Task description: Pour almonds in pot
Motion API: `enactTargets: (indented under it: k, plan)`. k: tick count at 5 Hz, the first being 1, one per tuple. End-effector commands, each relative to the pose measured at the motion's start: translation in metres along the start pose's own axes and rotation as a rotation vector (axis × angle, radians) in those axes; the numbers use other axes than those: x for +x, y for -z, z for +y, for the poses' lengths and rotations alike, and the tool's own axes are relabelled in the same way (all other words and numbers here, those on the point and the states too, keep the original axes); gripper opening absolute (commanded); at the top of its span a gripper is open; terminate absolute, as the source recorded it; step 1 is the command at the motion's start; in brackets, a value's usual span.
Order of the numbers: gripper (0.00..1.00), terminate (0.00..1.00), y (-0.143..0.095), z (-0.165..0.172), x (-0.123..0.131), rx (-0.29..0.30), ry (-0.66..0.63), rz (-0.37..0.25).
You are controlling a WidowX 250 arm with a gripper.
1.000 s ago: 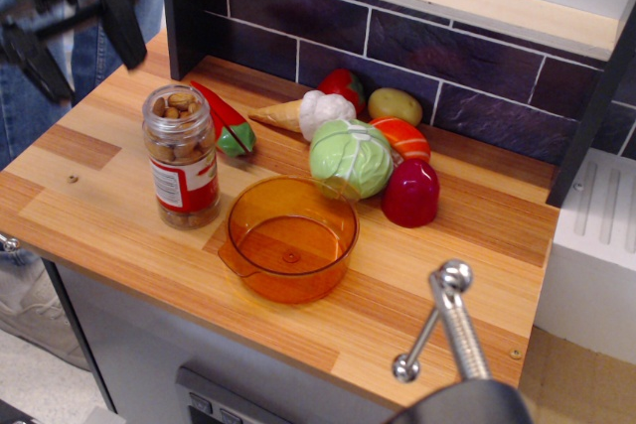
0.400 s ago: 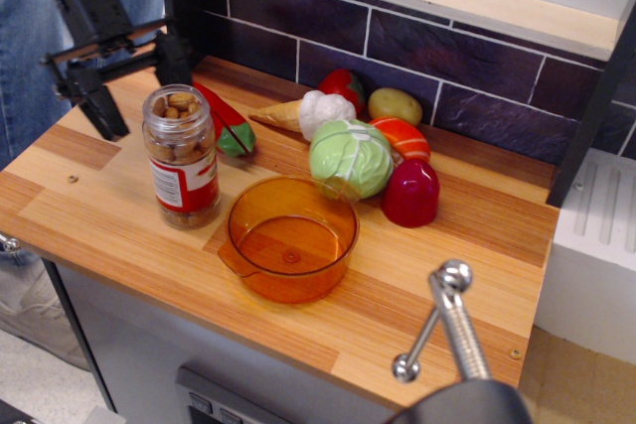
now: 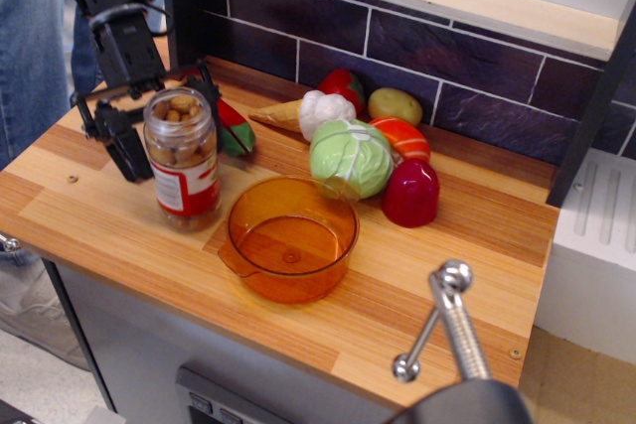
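The gripper (image 3: 164, 118) is seen wide apart around the jar of almonds (image 3: 182, 158) at the left of the frame, nothing held. Closing is needed next; the pot (image 3: 289, 238) stands lower right, empty.

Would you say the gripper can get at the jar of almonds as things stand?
Probably yes. The open gripper already straddles the jar of almonds from behind, one finger showing on its left, and nothing lies between them; the pot sits clear in front.
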State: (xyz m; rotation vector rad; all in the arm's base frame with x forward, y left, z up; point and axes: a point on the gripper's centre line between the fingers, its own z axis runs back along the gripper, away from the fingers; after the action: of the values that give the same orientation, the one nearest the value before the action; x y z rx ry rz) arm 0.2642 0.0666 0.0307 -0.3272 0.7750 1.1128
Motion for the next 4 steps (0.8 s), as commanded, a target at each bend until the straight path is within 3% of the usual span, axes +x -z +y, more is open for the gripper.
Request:
enactTargets:
  k: [1,2,4]
  plan:
    - [1.00,0.00,0.003,0.002,-0.011,-0.017,-0.001,0.014]
    - [0.00,0.00,-0.005,0.002,-0.012,-0.057,0.003,-0.147]
    - [0.00,0.00,-0.026,-0.016,-0.045,-0.146,0.131,-0.599]
